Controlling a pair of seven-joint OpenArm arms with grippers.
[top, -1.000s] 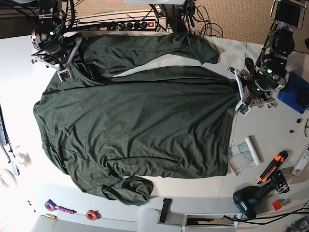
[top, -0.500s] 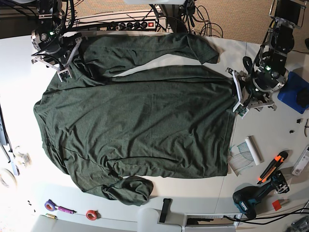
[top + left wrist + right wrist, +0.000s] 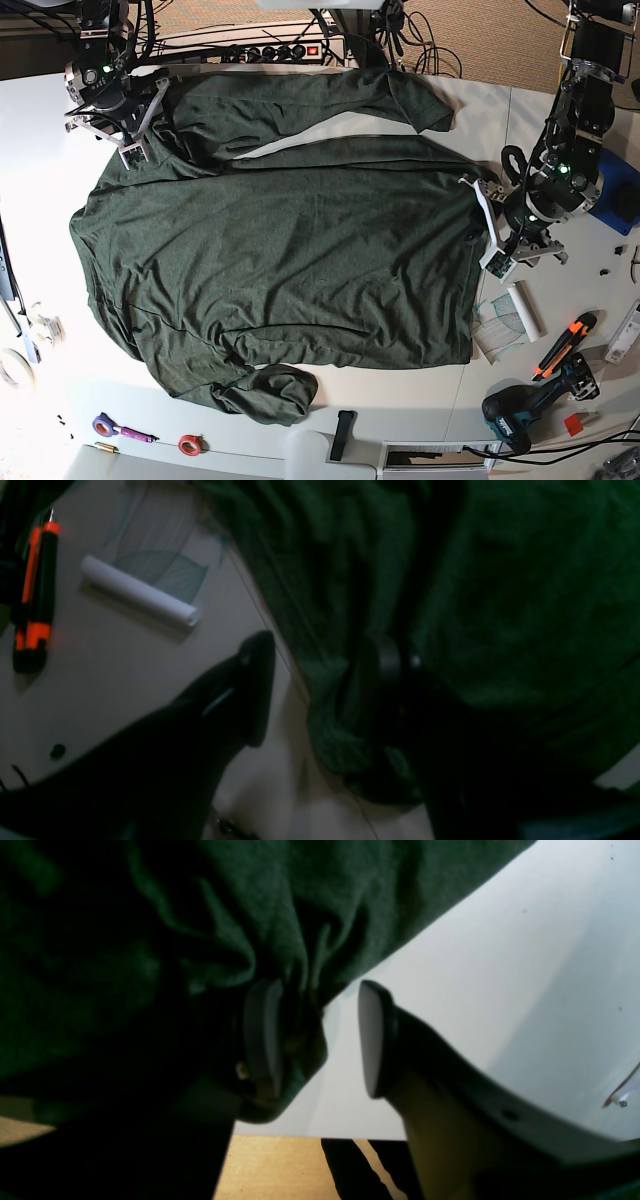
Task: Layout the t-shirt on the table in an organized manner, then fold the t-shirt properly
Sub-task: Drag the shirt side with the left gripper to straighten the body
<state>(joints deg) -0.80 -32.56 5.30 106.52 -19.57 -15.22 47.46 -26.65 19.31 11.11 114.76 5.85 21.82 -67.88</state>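
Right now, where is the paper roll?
In the base view, the paper roll lies on the right side of the table, just off the right edge of the t-shirt, up and left of the orange cutter.

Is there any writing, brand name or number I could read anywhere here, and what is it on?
No text can be read.
The shirt is plain.
Any label on the drill, knife or power strip is too small to read.
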